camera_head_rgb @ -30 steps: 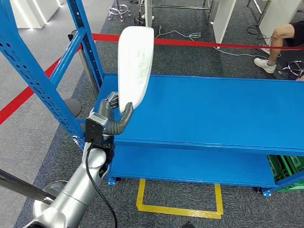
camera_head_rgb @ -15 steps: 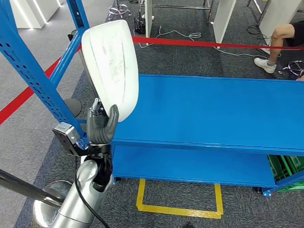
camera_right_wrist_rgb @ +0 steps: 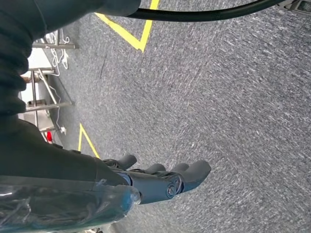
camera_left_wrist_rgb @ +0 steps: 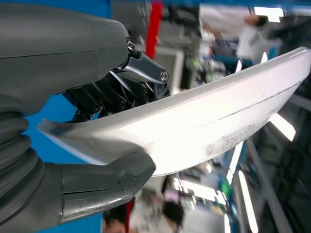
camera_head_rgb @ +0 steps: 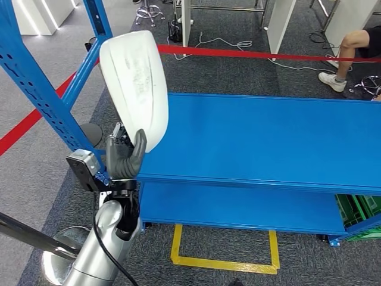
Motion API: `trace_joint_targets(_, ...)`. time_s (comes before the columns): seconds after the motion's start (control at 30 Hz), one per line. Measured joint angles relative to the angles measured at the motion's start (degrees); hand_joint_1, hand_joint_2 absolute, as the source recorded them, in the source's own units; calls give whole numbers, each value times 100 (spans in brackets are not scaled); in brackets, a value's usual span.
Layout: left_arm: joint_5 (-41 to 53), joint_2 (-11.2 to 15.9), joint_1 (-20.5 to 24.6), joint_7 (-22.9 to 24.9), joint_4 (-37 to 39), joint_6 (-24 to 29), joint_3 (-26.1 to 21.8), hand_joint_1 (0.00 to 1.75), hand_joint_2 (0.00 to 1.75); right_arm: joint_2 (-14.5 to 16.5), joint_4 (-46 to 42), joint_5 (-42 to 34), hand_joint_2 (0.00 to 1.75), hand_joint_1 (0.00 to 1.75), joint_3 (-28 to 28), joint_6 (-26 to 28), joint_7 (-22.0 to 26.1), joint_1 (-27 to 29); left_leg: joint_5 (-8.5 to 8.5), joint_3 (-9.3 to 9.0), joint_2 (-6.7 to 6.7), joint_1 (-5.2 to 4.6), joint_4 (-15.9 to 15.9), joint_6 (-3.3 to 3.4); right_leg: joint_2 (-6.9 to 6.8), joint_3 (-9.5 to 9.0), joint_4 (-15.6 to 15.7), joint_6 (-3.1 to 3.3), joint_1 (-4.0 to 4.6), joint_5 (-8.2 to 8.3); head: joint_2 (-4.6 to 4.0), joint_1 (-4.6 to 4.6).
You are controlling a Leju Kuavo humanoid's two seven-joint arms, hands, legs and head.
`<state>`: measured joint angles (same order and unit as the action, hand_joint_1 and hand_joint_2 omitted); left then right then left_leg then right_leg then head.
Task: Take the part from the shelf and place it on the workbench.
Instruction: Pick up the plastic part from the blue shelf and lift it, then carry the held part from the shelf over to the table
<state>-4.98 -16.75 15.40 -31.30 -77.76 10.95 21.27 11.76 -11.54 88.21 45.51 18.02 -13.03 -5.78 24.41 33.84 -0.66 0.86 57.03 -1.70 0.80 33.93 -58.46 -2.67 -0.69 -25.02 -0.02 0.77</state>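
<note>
Left hand (camera_head_rgb: 125, 156) gripping lower end of white part (camera_head_rgb: 134, 87), part raised upright beside blue shelf (camera_head_rgb: 269, 140) left edge, right hand (camera_right_wrist_rgb: 161, 178) hanging over grey carpet, fingers extended, holding nothing

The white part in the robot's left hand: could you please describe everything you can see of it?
The white part is a broad, thin, slightly curved shell, seemingly plastic, rounded at its corners, with faint grey scuffs and a fine seam line along its edge. It stands roughly upright, leaning a little, above the left end of the blue shelf, clear of it. The left hand grips its lower edge, thumb on one face, fingers behind.
</note>
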Motion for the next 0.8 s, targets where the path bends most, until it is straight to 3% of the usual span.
trace_joint_targets(0.13, 158, -1, 32, -107, 8, 584, 162, 175, 175, 0, 0, -15, 175, 0, 2, 9, 1, 7, 0, 1, 0, 0, 0, 0, 0, 0, 0, 0, 0, 0, 0, 0)
trace_joint_targets(0.27, 340, 34, 74, -311, -101, 493, 386, 175, 175, 0, 0, 53, 175, 0, 2, -37, 0, 0, 0, 2, 0, 0, 0, 0, -1, -1, 0, 0, 0, 0, 0, 2)
trace_joint_targets(0.4, 223, 52, 68, -474, -458, 106, 573, 175, 175, 0, 0, 63, 175, 0, 2, -83, 1, -11, 0, 2, 0, -1, 0, 0, 1, -2, 0, 0, -1, 0, 0, 0)
trace_joint_targets(0.6, -358, 101, -59, -72, -704, -732, 817, 175, 175, 0, 0, 0, 175, 0, 9, -44, 56, 4, 1, 2, 0, -1, 0, 1, -1, -1, 0, 0, -1, 0, 0, 1)
trace_joint_targets(0.8, -812, 162, -131, 8, -652, -1555, 979, 175, 175, 0, 0, 4, 175, 0, 11, -38, 61, 12, 1, 2, 0, -1, 0, 0, 0, 0, 0, 0, -1, 0, 0, 1)
